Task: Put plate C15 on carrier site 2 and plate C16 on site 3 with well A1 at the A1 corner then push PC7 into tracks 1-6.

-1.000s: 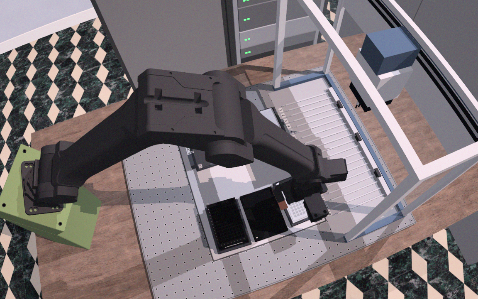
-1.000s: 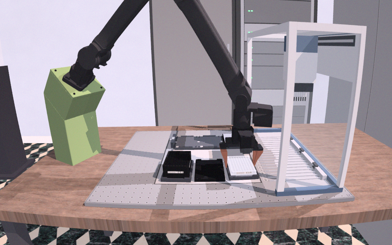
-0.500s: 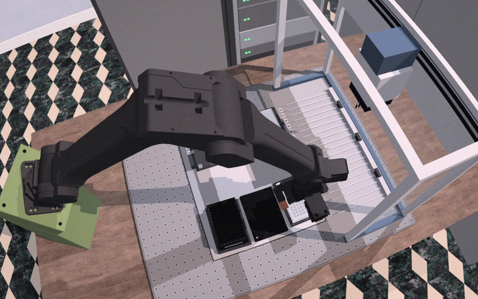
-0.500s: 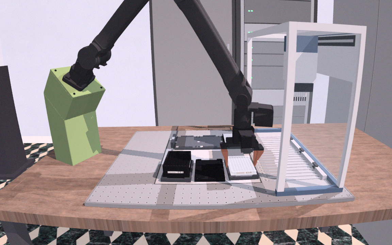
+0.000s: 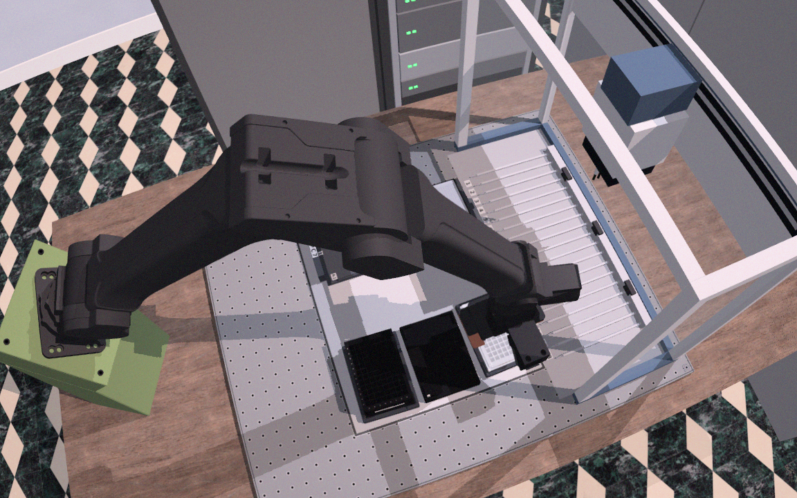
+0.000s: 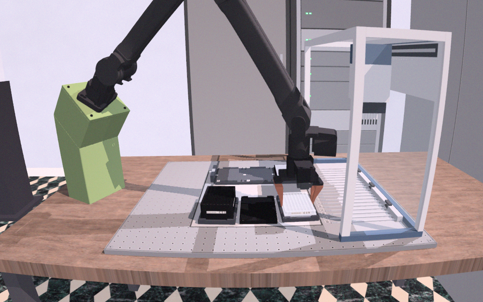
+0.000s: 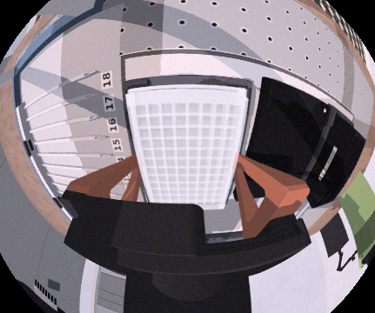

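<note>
The white 96-well plate C15 [image 5: 495,353] [image 6: 297,204] [image 7: 187,145] sits in nest S3, the nest nearest the rails. My gripper [image 6: 297,199] [image 7: 187,158] is down over it, its orange fingers straddling the plate's far end and pressing on both long sides. The black 384-well plate C16 [image 5: 438,355] [image 6: 258,209] [image 7: 286,122] lies in the middle nest S2. The black deep-well block C51 [image 5: 380,374] [image 6: 218,202] stands on nest S1. The carrier PC7 [image 6: 243,174] lies on the apron behind the nests, with no plates on it; the arm hides most of it in the top view.
The loading rails [image 5: 549,225] [image 6: 352,191] run beside nest S3 inside a white frame [image 5: 667,204], whose near post [image 6: 350,150] stands close to my gripper. Track numbers 15 to 18 [image 7: 109,104] are next to the plate. The green arm base [image 6: 89,142] stands at the left.
</note>
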`<state>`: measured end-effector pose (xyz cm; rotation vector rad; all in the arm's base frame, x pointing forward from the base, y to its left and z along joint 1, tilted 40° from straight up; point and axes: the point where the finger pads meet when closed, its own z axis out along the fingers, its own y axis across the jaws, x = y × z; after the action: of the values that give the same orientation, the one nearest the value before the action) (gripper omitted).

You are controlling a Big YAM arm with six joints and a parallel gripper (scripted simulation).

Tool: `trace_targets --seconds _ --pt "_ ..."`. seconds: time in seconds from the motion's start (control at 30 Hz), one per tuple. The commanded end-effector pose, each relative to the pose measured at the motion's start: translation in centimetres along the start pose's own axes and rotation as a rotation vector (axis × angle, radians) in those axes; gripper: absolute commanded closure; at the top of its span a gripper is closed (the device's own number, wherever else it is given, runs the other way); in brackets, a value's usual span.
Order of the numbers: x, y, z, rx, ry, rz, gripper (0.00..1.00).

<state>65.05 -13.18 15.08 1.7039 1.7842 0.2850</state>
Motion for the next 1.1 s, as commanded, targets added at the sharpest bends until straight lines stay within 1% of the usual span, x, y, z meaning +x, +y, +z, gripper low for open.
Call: trace_targets --seconds 0.0,0.6,0.63,0.73,0.8,0.87,0.9,1.07 --pt "-0.5 1.6 -1.2 -0.035 -0.009 0.004 1.0" --pt "-0.5 1.6 -1.2 -0.035 -0.009 0.004 1.0" --pt "-0.5 1.2 -2.3 -0.034 -0.006 0.001 1.0" --pt "0.2 1.3 -3.2 -0.032 0.0 -0.001 1.0" --pt "0.2 1.3 -3.8 -0.032 -0.001 0.002 1.0" --pt "0.2 1.3 -3.8 -0.032 -0.001 0.002 1.0" --pt "-0.6 1.1 -3.9 -0.03 -0.009 0.008 1.0" --pt "0.2 1.2 -5.3 -0.032 -0.001 0.002 1.0"
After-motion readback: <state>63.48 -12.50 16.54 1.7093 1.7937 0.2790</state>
